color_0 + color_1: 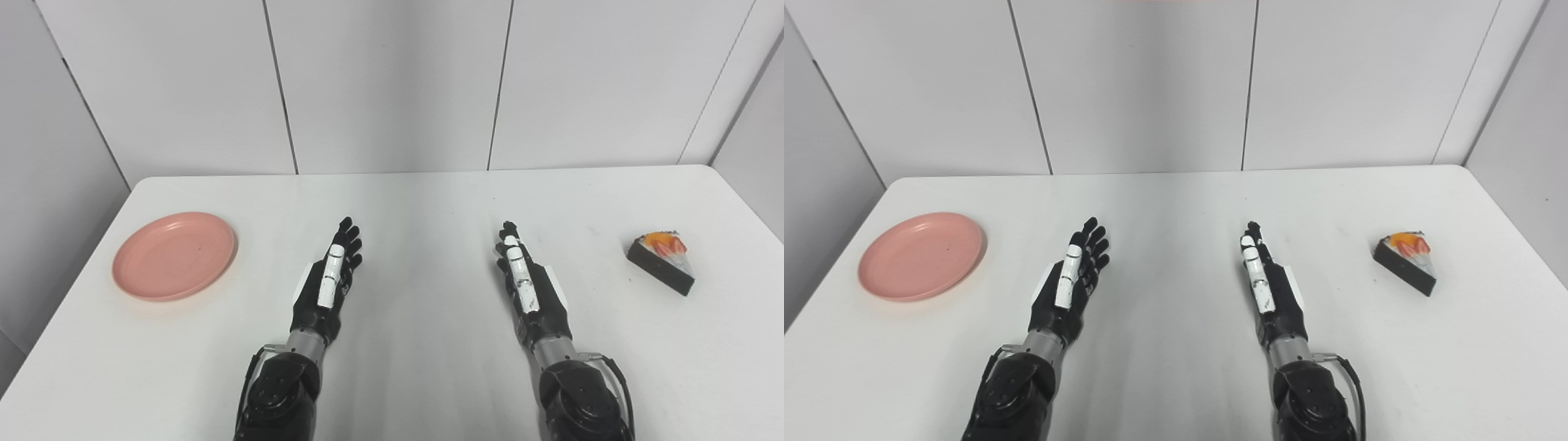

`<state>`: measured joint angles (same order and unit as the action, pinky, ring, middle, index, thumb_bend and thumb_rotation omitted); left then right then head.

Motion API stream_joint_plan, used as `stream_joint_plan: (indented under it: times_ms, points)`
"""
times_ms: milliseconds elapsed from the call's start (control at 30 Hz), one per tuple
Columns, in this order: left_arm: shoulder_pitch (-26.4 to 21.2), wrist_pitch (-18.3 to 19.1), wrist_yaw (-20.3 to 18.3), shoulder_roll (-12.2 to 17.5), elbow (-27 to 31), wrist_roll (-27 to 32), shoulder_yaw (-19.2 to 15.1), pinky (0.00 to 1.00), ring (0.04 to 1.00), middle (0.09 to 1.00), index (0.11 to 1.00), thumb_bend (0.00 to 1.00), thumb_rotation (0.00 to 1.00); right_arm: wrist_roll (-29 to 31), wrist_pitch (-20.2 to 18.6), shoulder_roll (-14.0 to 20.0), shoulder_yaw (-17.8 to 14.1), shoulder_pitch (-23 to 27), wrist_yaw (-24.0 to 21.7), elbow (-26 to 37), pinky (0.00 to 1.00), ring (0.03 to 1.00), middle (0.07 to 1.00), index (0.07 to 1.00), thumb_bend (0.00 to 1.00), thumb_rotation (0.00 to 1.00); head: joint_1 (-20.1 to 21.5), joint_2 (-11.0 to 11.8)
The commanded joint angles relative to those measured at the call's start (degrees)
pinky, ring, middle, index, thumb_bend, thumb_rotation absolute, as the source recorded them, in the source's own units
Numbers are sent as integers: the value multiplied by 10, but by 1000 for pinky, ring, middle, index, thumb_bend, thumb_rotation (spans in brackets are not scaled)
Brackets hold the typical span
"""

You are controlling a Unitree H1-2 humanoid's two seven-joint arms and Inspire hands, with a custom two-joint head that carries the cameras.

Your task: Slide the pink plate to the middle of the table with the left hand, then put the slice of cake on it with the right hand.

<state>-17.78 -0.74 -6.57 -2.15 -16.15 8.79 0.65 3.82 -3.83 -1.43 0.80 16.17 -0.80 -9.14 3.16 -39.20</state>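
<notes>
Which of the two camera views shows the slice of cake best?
The right eye view shows the slice of cake slightly better: it lies further from the picture's right edge, with more bare table around it. The left eye view shows the same whole slice, fruit topping and dark side, only nearer the right edge. The difference is small.

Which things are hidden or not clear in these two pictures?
- Cake slice: far side hidden by its own body, both views.
- Pink plate underside: hidden against the table.
- Left hand, right hand: palms face inward, largely unseen.
- Table's near edge: cut off by bottom edge.
</notes>
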Motion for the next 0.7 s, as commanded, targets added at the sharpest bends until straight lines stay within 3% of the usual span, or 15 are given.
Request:
stream_joint_plan:
  times_ms: [0, 667]
  points:
    - [-2, 1, -1, 4, 2, -5, 0, 1000, 1000, 1000, 1000, 633, 1000, 0, 5, -5, 5, 14, -6, 15, 1000, 986, 986, 981, 551, 979, -1, -1]
    - [-2, 5, -2, 4, 5, -2, 0, 1000, 1000, 1000, 1000, 626, 1000, 0, 13, -6, 4, 16, -4, 11, 1000, 985, 983, 980, 546, 973, 0, -1]
